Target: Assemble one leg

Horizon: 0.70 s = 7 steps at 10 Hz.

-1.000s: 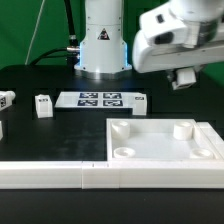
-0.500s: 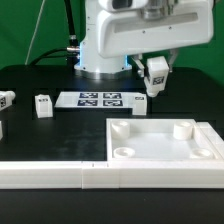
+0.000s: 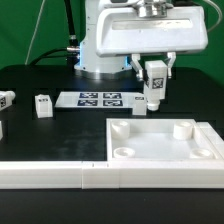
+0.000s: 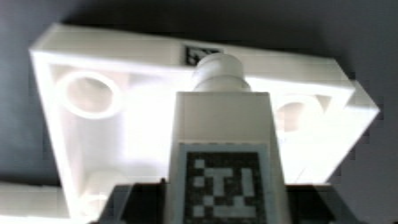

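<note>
My gripper point(image 3: 155, 74) is shut on a white leg point(image 3: 155, 86) with a black-and-white tag, held upright above the table just behind the big white square tray point(image 3: 160, 146). In the wrist view the leg point(image 4: 222, 130) fills the middle, its threaded tip pointing toward the tray point(image 4: 107, 150) and its tag facing the camera. The dark fingers point(image 4: 139, 200) press on both sides of the leg. Another leg point(image 3: 42, 106) lies on the table at the exterior view's left. A further leg point(image 3: 6, 99) lies at the left edge.
The marker board point(image 3: 100, 99) lies on the black table in front of the robot base point(image 3: 100, 50). A white rail point(image 3: 60, 174) runs along the front. The tray has round corner sockets point(image 3: 121, 129).
The arm has swung from the exterior view's right toward the middle and risen a little; the held leg now hangs closer to the tray's back edge.
</note>
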### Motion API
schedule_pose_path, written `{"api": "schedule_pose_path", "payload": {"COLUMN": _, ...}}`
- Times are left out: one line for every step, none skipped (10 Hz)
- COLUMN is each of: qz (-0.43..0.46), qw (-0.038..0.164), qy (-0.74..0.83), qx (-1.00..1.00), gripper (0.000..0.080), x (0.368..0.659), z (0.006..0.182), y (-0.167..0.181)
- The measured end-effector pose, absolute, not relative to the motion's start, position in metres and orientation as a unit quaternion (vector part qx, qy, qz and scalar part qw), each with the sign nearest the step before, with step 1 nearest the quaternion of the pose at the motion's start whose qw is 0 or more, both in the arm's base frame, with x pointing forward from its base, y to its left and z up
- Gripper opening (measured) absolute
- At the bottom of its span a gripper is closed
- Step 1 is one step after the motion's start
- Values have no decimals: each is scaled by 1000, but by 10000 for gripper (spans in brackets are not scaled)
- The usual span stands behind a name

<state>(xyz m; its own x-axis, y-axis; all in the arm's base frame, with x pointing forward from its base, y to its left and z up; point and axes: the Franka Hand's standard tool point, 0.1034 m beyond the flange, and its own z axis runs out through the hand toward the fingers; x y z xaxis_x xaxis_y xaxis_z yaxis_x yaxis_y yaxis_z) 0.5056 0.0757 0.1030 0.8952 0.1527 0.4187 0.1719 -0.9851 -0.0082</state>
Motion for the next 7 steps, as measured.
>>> {"api": "schedule_pose_path", "payload": {"qz": -220, "qw": 26, "qy": -85, "qx": -971, "gripper": 291, "x": 521, "z": 110, "y": 81}}
{"api": "schedule_pose_path", "payload": {"qz": -228, "qw": 28, "qy": -86, "qx": -969, "gripper": 291, "x": 530, "z": 114, "y": 86}}
{"api": "schedule_pose_path", "payload": {"qz": -230, "qw": 32, "qy": -90, "qx": -969, "gripper": 291, "x": 539, "z": 116, "y": 93}}
{"api": "schedule_pose_path", "payload": {"qz": -228, "qw": 31, "qy": -89, "qx": -969, "gripper": 291, "x": 537, "z": 114, "y": 91}}
{"api": "schedule_pose_path", "payload": {"qz": -227, "qw": 31, "qy": -88, "qx": -969, "gripper": 291, "x": 537, "z": 113, "y": 91}}
{"api": "schedule_pose_path", "payload": {"qz": -227, "qw": 31, "qy": -89, "qx": -969, "gripper": 291, "x": 537, "z": 113, "y": 91}}
{"api": "schedule_pose_path", "payload": {"qz": -227, "qw": 31, "qy": -89, "qx": -969, "gripper": 291, "x": 536, "z": 113, "y": 91}}
